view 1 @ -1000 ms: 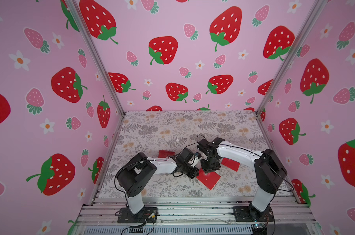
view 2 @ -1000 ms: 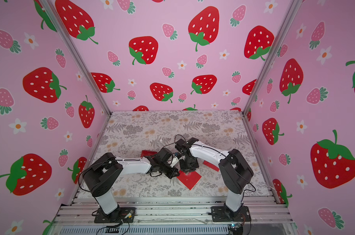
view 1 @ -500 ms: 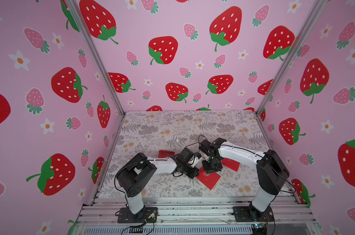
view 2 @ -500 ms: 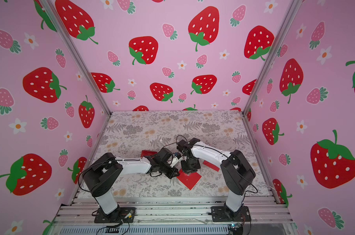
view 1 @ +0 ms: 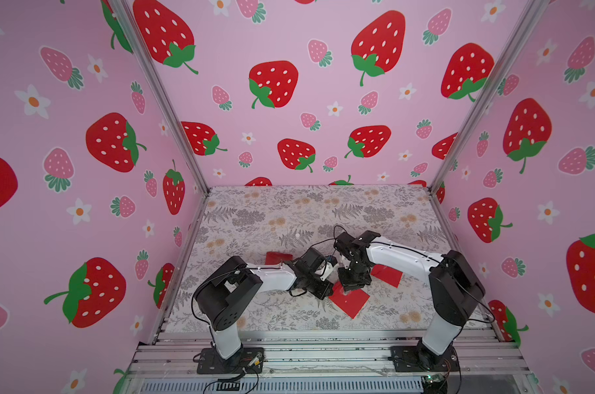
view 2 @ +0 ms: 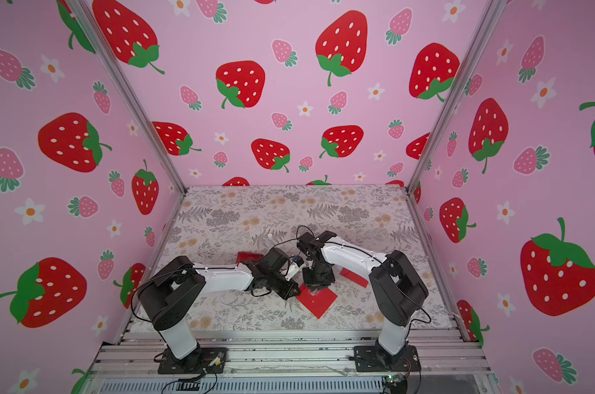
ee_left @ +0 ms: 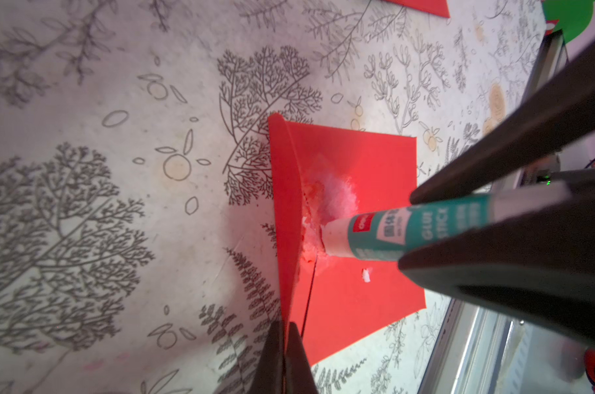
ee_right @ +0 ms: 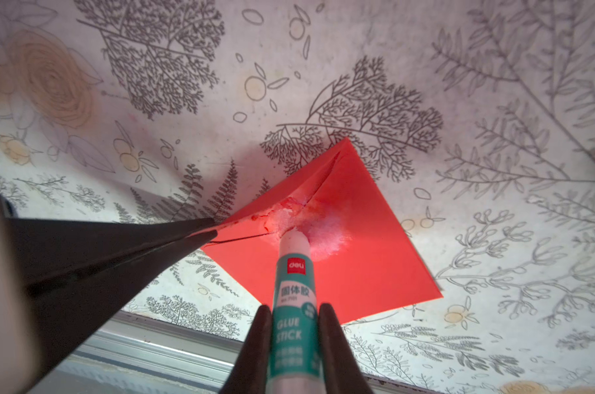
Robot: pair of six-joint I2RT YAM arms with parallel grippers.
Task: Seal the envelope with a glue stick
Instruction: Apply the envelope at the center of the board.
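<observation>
A red envelope (view 1: 350, 303) (view 2: 318, 303) lies on the floral mat near the front edge. My left gripper (ee_left: 284, 328) (ee_right: 216, 228) is shut on the edge of its flap (ee_left: 284, 204), holding the flap up off the body (ee_left: 357, 290). My right gripper (ee_right: 294, 308) (ee_left: 406, 232) is shut on the glue stick (ee_right: 293, 283) (ee_left: 391, 228), a white tube with a teal label. Its tip rests on the envelope body (ee_right: 350, 273), on a whitish smeared glue patch (ee_right: 323, 235) just under the raised flap. In both top views the two grippers meet over the envelope's far corner.
Two more red envelopes lie on the mat, one behind the left arm (view 1: 278, 257) (view 2: 248, 256) and one under the right arm (view 1: 386, 275) (view 2: 354, 277). A small white round bit (view 1: 297, 235) sits farther back. A metal rail (view 1: 323, 341) runs along the front; pink walls close in three sides.
The right gripper with the glue stick has stayed about in place over the envelope. The left arm has stayed put, still holding the flap.
</observation>
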